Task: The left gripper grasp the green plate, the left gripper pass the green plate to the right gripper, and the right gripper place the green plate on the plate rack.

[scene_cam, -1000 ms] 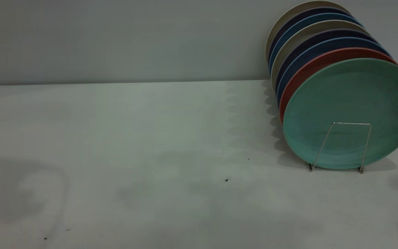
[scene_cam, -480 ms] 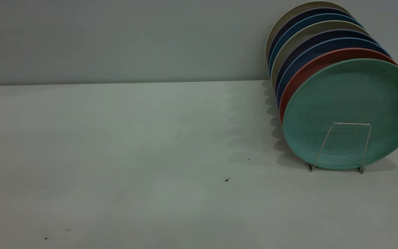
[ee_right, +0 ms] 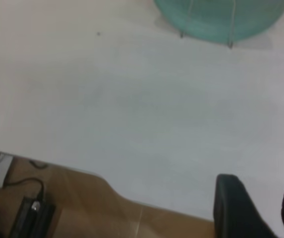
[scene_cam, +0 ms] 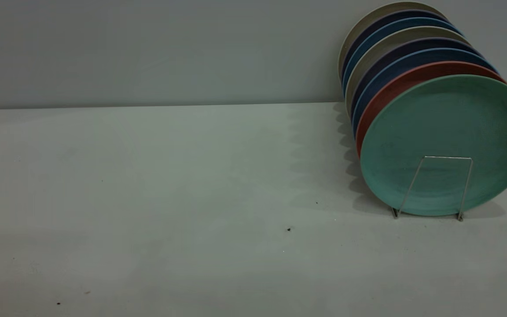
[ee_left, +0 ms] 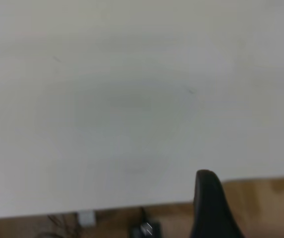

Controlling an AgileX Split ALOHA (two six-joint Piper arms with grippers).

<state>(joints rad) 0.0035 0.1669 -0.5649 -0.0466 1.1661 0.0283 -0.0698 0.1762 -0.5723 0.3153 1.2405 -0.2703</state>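
The green plate stands upright in the front slot of the plate rack, leaning back on a salmon-pink plate. Its lower edge also shows in the right wrist view. Neither gripper shows in the exterior view. My left gripper hangs over the table's near edge; one black finger shows and the other sits at the picture's border, wide apart, holding nothing. My right gripper is above the table's near edge, well back from the rack, with two black fingers apart and empty.
Behind the pink plate stand several more plates in dark blue, blue and beige, filling the rack back to the wall. The grey table stretches left of the rack. Wooden floor and cables lie beyond the table's near edge.
The arm shadows seen on the table's near part a second ago have gone. The green plate and the rack have not moved.
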